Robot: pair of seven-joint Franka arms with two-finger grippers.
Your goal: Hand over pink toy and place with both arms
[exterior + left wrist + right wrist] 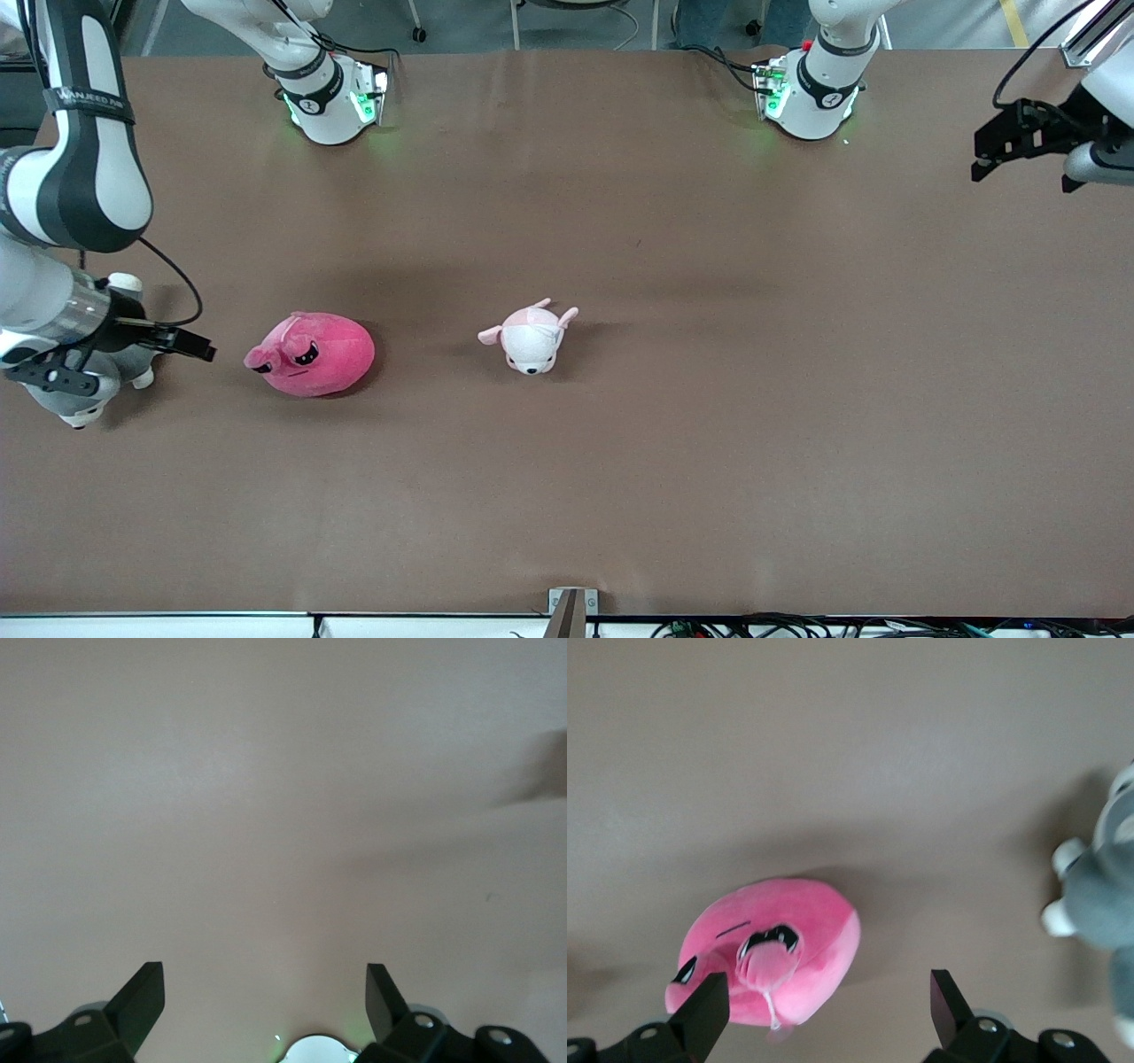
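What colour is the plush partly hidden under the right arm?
Grey with white paws; the plush dog shows best in the right wrist view.

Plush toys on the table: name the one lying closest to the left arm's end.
The white and pale-pink plush animal; the hot-pink plush and the grey and white plush dog both lie toward the right arm's end.

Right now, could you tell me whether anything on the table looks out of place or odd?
Nothing stands out. The pink toy lies free on the table, the white and pale-pink plush beside it. The right pincer is open next to the toy, over a grey and white plush dog. The left pincer is moving, open, at its own end.
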